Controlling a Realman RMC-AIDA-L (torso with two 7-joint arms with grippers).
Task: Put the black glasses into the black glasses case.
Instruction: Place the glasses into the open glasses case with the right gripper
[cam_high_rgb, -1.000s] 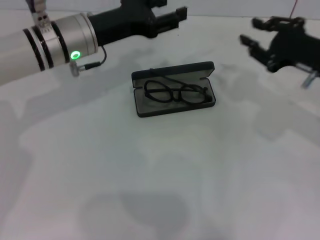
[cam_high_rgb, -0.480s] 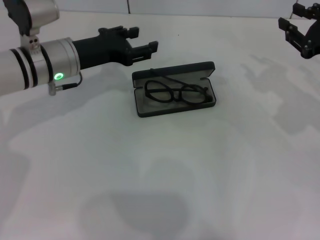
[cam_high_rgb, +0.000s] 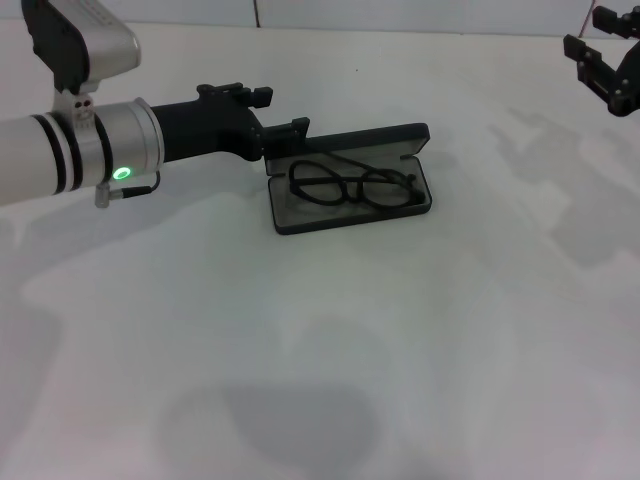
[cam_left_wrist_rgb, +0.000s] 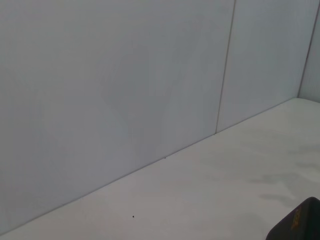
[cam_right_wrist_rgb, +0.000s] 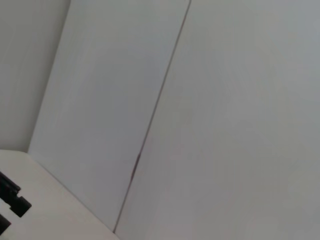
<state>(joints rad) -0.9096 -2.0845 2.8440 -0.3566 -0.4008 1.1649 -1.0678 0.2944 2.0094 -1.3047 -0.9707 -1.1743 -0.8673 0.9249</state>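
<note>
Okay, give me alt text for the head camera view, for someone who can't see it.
Thin black-framed glasses lie inside an open rectangular black hard case with grey lining, on a white table. The left gripper reaches in from the left, its tip at the case's far-left corner by the raised lid. The right gripper hangs far off at the upper right edge.

A matt, smooth white table top (cam_high_rgb: 330, 330) is seen throughout. The rectangular black hard-shelled glasses case (cam_high_rgb: 347, 178) looks matt outside, with a dull grey, cloth-like lining. The thin black-framed glasses (cam_high_rgb: 350, 185) appear as slim, slightly glossy plastic. On the left, a brushed silver metal arm sleeve (cam_high_rgb: 60, 165) is joined to the matt black plastic left gripper (cam_high_rgb: 270, 125). Smooth, matt pale wall panels (cam_left_wrist_rgb: 115, 85) are shown behind.
</note>
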